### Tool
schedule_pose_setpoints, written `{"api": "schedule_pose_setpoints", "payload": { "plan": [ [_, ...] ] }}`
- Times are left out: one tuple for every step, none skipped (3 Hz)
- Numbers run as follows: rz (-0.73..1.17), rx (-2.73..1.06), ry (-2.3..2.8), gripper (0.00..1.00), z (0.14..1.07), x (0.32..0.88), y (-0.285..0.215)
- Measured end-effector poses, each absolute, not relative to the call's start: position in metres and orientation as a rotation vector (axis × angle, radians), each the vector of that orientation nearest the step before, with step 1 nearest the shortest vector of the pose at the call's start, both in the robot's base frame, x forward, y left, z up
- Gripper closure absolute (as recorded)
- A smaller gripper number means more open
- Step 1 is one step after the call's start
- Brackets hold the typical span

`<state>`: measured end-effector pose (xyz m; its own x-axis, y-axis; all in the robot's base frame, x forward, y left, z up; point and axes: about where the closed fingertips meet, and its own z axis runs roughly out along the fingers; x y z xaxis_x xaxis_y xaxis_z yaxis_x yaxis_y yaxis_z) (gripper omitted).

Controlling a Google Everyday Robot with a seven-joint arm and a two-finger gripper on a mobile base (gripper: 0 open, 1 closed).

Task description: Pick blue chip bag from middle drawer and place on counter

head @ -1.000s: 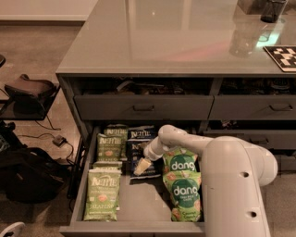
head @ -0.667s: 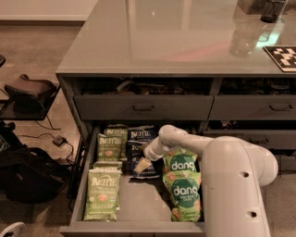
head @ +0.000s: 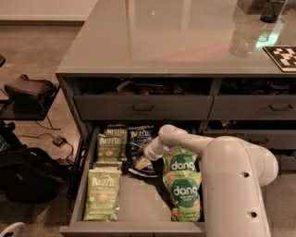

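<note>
The middle drawer (head: 138,201) is pulled open below the counter (head: 162,41). The blue chip bag (head: 139,138) lies flat at the drawer's back middle, between light green Kettle bags and green dang bags. My white arm reaches down from the right. My gripper (head: 141,163) is low in the drawer, down on the near end of the blue bag. The bag's near edge shows in front of the gripper.
Light green Kettle bags (head: 108,147) (head: 102,194) lie at the drawer's left, two dang bags (head: 181,163) (head: 186,200) at its right. Closed drawer fronts (head: 143,107) sit above. A dark cup (head: 273,9) and checkered board (head: 283,56) stand on the counter's far right. Black bags (head: 27,176) lie on the floor at left.
</note>
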<state>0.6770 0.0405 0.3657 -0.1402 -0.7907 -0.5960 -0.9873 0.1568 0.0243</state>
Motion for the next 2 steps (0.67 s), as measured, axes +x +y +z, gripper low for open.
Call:
{"api": "schedule_pose_setpoints", "payload": {
  "plan": [
    [0.584,-1.687,1.991,1.0,0.371,0.677,0.04],
    [0.506,-1.654,1.843,1.0,0.432,0.676,0.036]
  ]
}}
